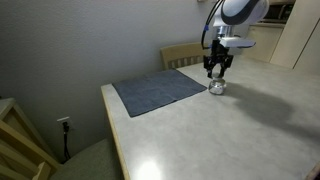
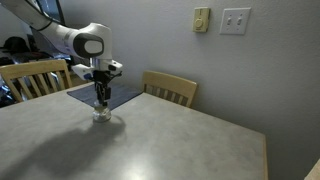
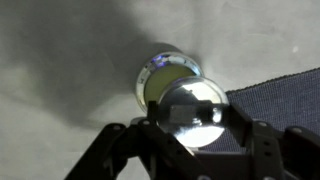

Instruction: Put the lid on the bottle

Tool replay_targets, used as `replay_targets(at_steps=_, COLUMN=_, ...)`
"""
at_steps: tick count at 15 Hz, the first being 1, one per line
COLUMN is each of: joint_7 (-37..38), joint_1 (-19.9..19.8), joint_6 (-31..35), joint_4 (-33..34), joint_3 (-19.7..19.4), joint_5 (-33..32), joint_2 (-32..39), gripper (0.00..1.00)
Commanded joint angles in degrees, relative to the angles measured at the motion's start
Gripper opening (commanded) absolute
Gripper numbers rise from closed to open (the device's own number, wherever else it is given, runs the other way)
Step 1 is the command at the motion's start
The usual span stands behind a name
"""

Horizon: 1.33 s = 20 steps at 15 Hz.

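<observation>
My gripper [image 3: 190, 128]: fingers [image 3: 118, 150] fairly wide apart, clamped either side of lid [image 3: 195, 110], which glints glossy in wrist view. Bottle [image 3: 160, 75] directly beneath, upright on table [image 1: 240, 130], pale inside clear rim. I cannot tell if lid touches rim. Grey-blue mat [image 1: 158, 92] lies just beside bottle, not under it. Wooden chair [image 2: 170, 88] stands beyond table edge.

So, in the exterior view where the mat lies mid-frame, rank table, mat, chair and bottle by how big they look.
1. table
2. mat
3. chair, only its back shows, and it stands farther off, so its true size is unsure
4. bottle, by far the smallest
</observation>
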Motion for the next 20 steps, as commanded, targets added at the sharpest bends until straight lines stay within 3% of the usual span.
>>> replay_targets(at_steps=1, joint_7=2.91, joint_1=0.39, joint_6=2.17, joint_4=-3.74, joint_3=-0.38, joint_5=3.89, joint_2=-2.07, gripper=0.44)
replay_targets(at_steps=6, joint_7=5.14, joint_1=0.55, joint_6=3.32, joint_4=-5.36, joint_3=-0.97, joint_5=5.73, joint_2=-3.15, gripper=0.44)
replay_targets(at_steps=7, joint_7=4.63, joint_1=0.88, joint_6=1.48, joint_4=-1.50, joint_3=-0.97, joint_5=4.85, joint_2=-0.22, gripper=0.69)
replay_targets(at_steps=20, joint_7=4.88, joint_1=0.86, joint_6=1.81, joint_4=-2.74, joint_3=-1.14, joint_5=4.86, joint_2=-1.35, gripper=0.69)
